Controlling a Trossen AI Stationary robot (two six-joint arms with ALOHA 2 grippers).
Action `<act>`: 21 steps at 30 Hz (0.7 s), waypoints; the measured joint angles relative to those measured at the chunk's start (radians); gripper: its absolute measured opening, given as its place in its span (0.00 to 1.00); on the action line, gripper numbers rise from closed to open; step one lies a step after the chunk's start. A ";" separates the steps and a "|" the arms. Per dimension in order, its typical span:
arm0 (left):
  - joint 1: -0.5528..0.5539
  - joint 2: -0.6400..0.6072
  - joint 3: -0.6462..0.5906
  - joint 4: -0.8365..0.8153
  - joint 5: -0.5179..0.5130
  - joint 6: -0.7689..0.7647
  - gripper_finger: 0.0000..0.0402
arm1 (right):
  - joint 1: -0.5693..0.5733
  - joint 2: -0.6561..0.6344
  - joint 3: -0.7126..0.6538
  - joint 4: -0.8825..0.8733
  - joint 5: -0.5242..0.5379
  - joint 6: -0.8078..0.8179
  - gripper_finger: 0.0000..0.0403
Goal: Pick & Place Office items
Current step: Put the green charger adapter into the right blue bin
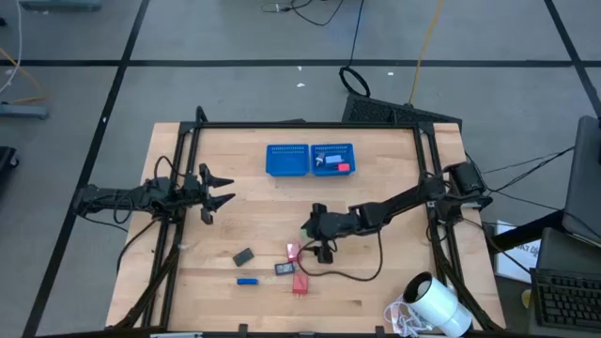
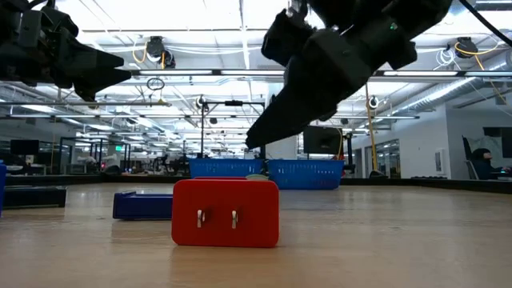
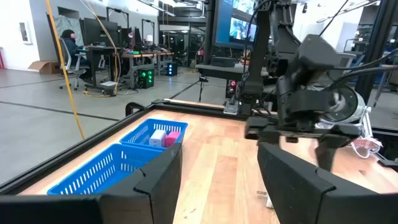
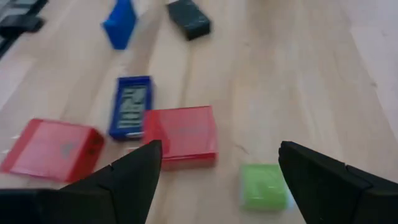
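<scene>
Small office items lie flat on the wooden table's near middle: a red block, a dark blue piece, a second red block, a blue piece and a dark grey one. My right gripper hovers open just above them. In its wrist view its gripper frames the red block and a green piece. My left gripper waits open at the table's left, raised. The blue mesh tray holds a white and a red-pink piece in its right compartment.
A big white cylinder with a white cord lies at the table's near right corner. A black cable loops across the wood under the right arm. A black frame runs along the table's edges. Bare wood lies between the tray and the items.
</scene>
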 joint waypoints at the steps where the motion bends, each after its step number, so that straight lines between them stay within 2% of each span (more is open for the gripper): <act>1: 0.000 0.000 0.000 0.000 0.000 0.000 0.53 | 0.006 0.000 0.000 -0.003 -0.004 -0.001 0.77; 8: 0.000 0.000 0.000 0.000 0.000 0.000 0.53 | 0.019 0.002 0.000 -0.042 -0.016 0.000 0.77; 14: 0.000 0.000 0.000 0.000 0.000 0.000 0.53 | 0.012 0.002 0.000 -0.062 0.137 -0.046 0.77; 21: 0.000 0.000 0.000 0.000 0.000 0.000 0.53 | 0.011 0.029 -0.001 -0.040 0.132 -0.085 0.77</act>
